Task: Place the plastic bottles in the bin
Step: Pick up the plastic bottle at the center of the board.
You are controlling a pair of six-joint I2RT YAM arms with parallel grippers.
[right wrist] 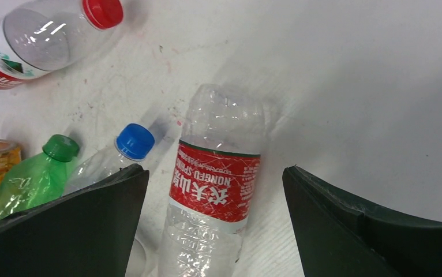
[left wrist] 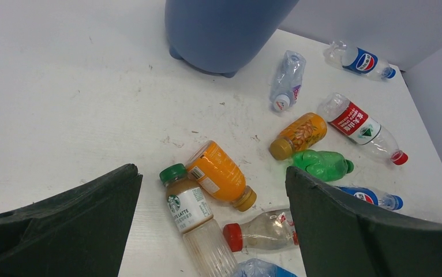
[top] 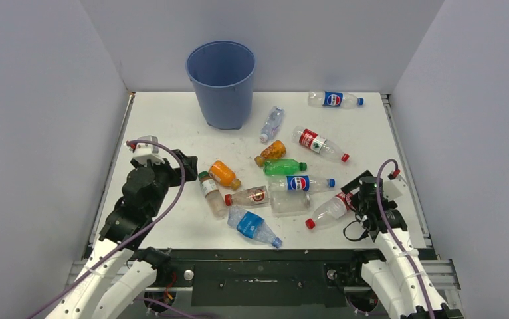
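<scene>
The blue bin [top: 222, 100] stands upright at the upper centre of the white surface [top: 165, 126], mouth open. Every bottle in view lies on its side outside it. Just right of its base is a small clear bottle [top: 272, 123]. A Pepsi bottle [top: 335, 100] lies apart at the upper right, with a red-labelled bottle [top: 319, 143] below it.

The middle of the frame holds a crowded cluster: an orange bottle [top: 270, 152], a green bottle [top: 284, 167], a second Pepsi bottle [top: 300, 183], a second orange bottle [top: 224, 174], a latte bottle [top: 211, 193], a red-capped clear bottle [top: 247, 197] and, lowest, a blue-labelled bottle [top: 254, 226].

The left end effector [left wrist: 210, 179], spread wide and holding nothing, faces the cluster's left edge. The right end effector [right wrist: 214, 170], also spread, straddles a Nongfu bottle [top: 329, 211] at the lower right, its fingers clear of the bottle's sides.
</scene>
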